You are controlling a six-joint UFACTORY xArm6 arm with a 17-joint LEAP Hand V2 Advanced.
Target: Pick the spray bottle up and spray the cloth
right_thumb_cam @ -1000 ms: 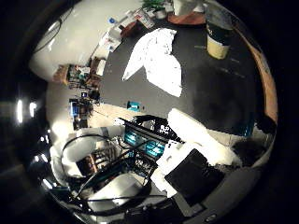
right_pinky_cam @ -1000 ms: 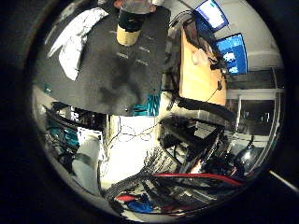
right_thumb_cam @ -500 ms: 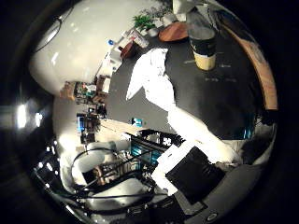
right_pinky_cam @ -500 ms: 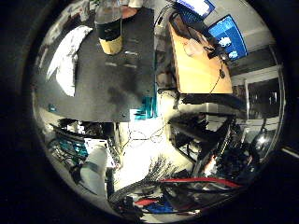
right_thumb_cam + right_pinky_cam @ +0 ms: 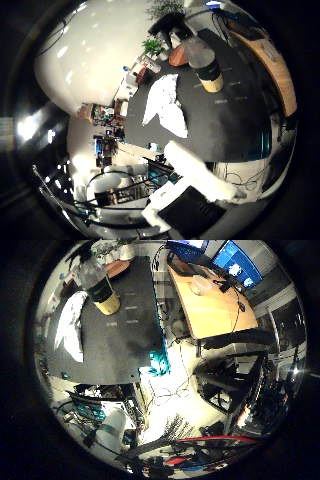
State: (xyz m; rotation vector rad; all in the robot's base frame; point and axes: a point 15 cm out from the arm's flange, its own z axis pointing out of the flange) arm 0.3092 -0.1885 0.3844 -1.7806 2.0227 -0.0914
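The clear plastic spray bottle with a yellow and black label [image 5: 206, 67] stands upright on the dark tabletop [image 5: 235, 125], beside the crumpled white cloth [image 5: 165, 105]. Approach its body squarely (whether your hand's fingers are spread, I cannot tell).

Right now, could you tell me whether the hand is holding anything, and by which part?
Nothing is held: the spray bottle stands apart on the dark table, beside the white cloth.
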